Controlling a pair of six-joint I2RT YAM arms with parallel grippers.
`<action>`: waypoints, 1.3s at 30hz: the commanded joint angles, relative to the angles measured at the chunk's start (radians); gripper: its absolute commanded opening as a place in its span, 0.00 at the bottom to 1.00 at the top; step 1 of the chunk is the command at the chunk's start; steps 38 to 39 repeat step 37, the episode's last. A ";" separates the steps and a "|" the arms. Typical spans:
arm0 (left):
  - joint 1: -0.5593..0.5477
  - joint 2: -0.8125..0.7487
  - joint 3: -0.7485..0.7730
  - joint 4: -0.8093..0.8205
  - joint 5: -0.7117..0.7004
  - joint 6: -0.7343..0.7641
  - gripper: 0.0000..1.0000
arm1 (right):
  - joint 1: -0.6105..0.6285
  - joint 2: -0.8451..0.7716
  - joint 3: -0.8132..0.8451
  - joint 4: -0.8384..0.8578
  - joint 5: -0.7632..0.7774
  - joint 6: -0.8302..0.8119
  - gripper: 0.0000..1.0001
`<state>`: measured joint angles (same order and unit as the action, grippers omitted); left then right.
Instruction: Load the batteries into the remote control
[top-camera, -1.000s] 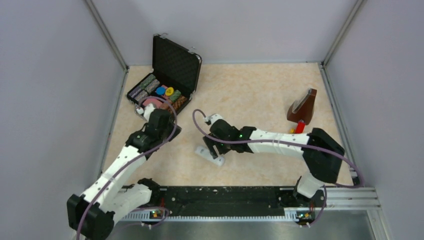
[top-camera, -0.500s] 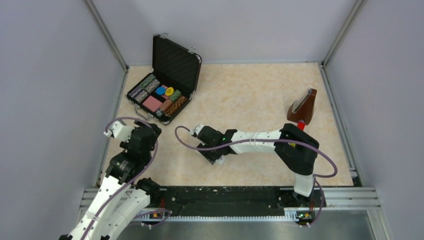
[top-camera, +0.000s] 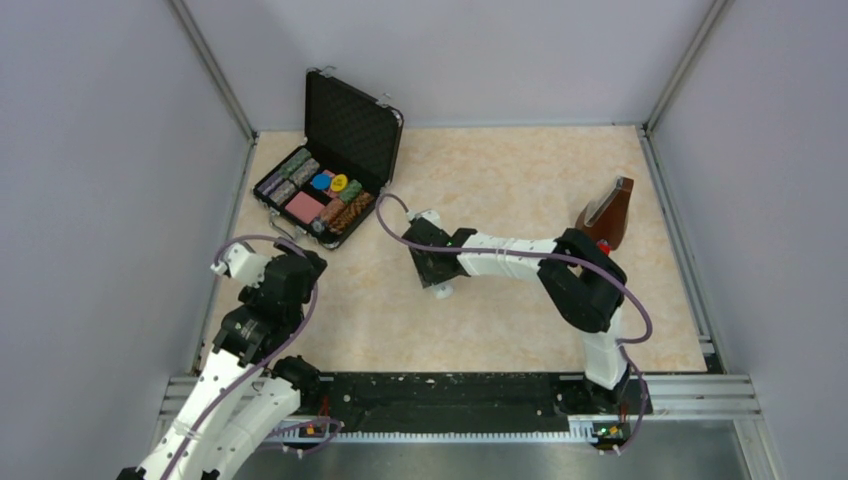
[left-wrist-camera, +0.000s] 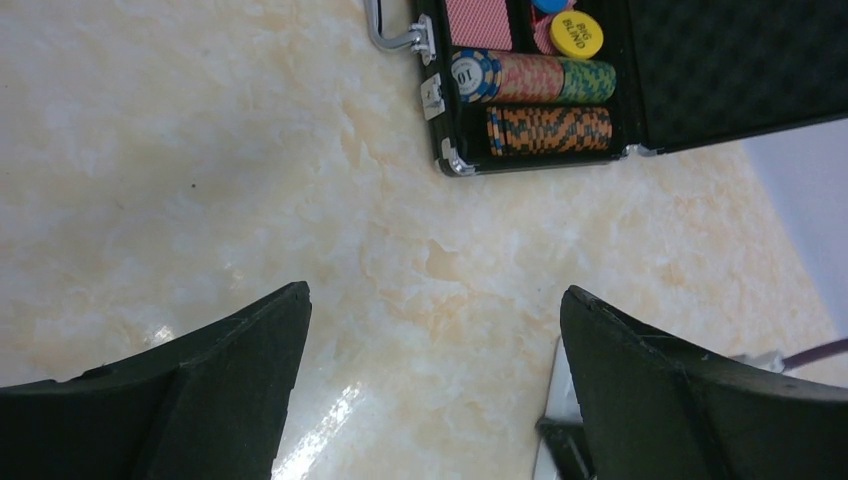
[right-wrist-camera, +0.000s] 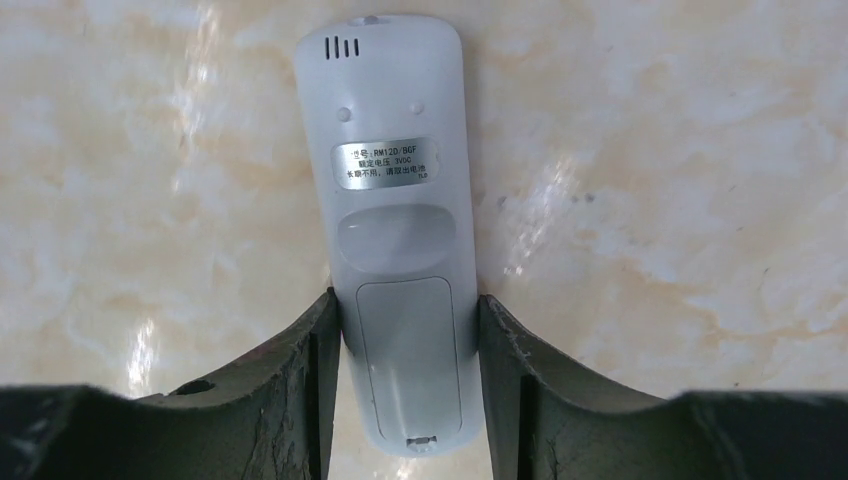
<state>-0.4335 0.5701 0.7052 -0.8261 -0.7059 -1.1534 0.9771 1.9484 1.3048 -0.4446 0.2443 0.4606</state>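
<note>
The remote control lies back-up on the marble table, white-grey with a silver label and its cover in place. My right gripper is shut on its lower end, both fingers pressed against its sides. From above, only a white tip of the remote control shows under my right gripper. My left gripper is open over bare table with nothing between its fingers, and in the top view my left gripper is at the left. The batteries are out of view.
An open black case of poker chips stands at the back left, and its near corner lies ahead of my left gripper. A brown wedge-shaped object with a red piece beside it stands at the right. Grey walls enclose the table.
My left arm pulled back from beside the case to the left and its gripper opened wide. My right gripper closed onto the remote control and shifted toward the back, its arm folding in.
</note>
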 joint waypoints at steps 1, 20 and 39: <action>0.001 -0.012 0.021 -0.039 0.060 0.018 0.99 | -0.015 0.082 0.105 -0.047 0.088 0.097 0.33; 0.001 -0.104 0.119 -0.084 0.454 0.335 0.99 | -0.095 -0.857 -0.112 -0.374 0.244 0.037 0.99; -0.001 -0.272 0.189 -0.135 0.536 0.419 0.98 | -0.131 -1.328 0.306 -0.849 0.363 -0.022 0.99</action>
